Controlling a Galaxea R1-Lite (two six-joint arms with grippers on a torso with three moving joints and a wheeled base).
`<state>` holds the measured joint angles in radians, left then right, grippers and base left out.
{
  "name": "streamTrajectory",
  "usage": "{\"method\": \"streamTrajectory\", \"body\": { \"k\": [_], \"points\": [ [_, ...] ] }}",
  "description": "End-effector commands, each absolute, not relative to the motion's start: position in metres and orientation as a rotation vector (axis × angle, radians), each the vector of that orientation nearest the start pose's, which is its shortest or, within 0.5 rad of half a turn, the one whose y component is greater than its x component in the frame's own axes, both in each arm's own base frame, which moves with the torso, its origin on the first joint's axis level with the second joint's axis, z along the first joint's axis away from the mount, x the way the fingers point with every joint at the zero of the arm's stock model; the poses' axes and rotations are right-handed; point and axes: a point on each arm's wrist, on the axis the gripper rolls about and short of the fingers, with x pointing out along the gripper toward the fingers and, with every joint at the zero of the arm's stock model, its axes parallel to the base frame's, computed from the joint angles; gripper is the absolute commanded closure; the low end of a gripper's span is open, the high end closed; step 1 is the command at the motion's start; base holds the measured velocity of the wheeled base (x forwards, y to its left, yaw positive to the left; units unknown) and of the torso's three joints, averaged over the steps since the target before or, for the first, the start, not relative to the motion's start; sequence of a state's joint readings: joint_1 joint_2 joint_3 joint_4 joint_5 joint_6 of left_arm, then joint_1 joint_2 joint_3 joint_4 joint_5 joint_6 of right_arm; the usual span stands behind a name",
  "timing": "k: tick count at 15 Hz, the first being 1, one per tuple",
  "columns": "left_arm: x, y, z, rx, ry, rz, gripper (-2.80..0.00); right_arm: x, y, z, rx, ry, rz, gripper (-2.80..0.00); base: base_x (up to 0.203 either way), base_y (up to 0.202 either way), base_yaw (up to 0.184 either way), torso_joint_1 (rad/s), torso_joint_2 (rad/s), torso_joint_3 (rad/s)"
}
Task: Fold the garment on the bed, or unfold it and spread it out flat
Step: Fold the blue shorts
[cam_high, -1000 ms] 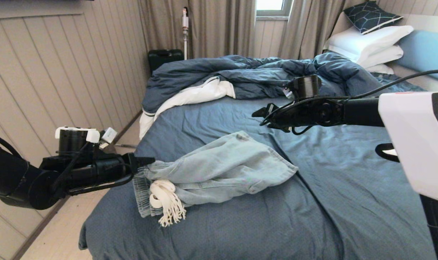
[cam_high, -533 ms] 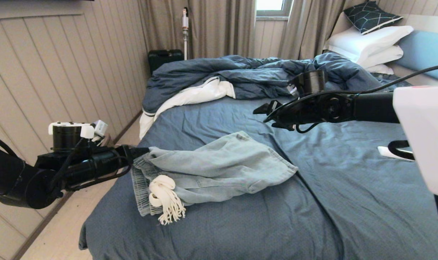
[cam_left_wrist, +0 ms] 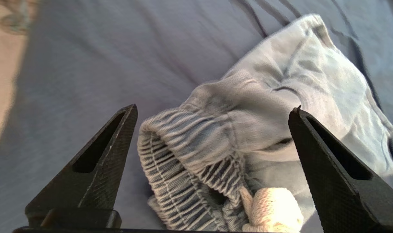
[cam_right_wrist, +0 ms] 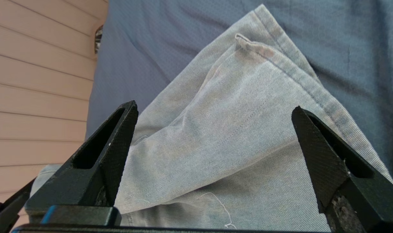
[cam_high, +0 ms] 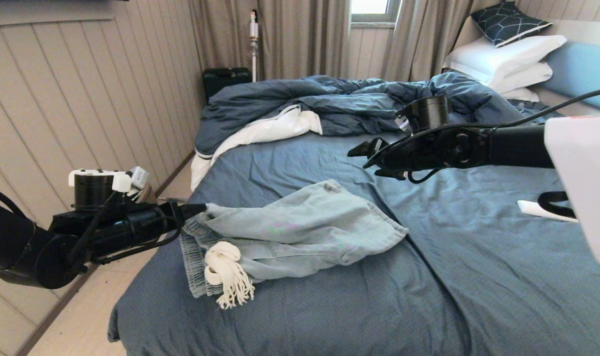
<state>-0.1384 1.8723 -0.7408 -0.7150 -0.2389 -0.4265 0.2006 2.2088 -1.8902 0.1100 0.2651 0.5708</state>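
Here are the pale denim shorts (cam_high: 300, 232), lying crumpled on the slate-blue sheet of the bed (cam_high: 428, 277), towards its near left corner, one hemmed leg corner pointing out to the right and another peaking up toward the far side. The gathered elastic waistband (cam_left_wrist: 183, 161) sits at the left end, bunched and ribbed, with the white tasselled drawstring (cam_high: 228, 274) spilling off it in a loose knot onto the sheet. The left gripper (cam_high: 193, 212) is right at that waistband end, low over the bed's left edge, and the left wrist view shows its two black fingers (cam_left_wrist: 99, 161) spread wide, one either side of the waistband, nothing clamped between them. Over on the other side the right gripper (cam_high: 364, 151) hangs in the air above the sheet, beyond the shorts' far corner and well clear of the cloth; its wrist camera looks down on the folded leg and hem, and its fingers (cam_right_wrist: 99, 161) stand wide apart too, holding nothing. At the far end of the bed the rumpled dark blue duvet (cam_high: 329, 104) is heaped up, white pillows (cam_high: 507, 62) stacked at the headboard on the right
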Motion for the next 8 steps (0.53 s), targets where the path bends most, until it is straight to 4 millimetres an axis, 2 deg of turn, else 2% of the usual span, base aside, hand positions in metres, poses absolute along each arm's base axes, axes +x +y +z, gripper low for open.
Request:
{"method": "streamTrajectory", "body": {
  "k": [1,4,7,8],
  "points": [
    [0.319,-0.046,0.119,-0.439,0.489,-0.252,-2.80,0.448,0.098,0.219,0.568,0.547,0.328,-2.80,0.000,0.000,0.000,0.000,0.00,0.000],
    [0.314,-0.041,0.105,-0.437,0.526,-0.172,-2.80,0.443,0.097,0.219,0.566,0.556,0.325,-2.80,0.000,0.000,0.000,0.000,0.00,0.000],
    [0.306,-0.034,0.108,-0.440,0.491,-0.156,-2.80,0.438,0.095,0.222,0.562,0.556,0.324,-2.80,0.000,0.000,0.000,0.000,0.00,0.000],
    [0.293,-0.033,0.108,-0.437,0.483,-0.162,-2.80,0.436,0.095,0.224,0.561,0.556,0.324,-2.80,0.000,0.000,0.000,0.000,0.00,0.000]
  ]
}}
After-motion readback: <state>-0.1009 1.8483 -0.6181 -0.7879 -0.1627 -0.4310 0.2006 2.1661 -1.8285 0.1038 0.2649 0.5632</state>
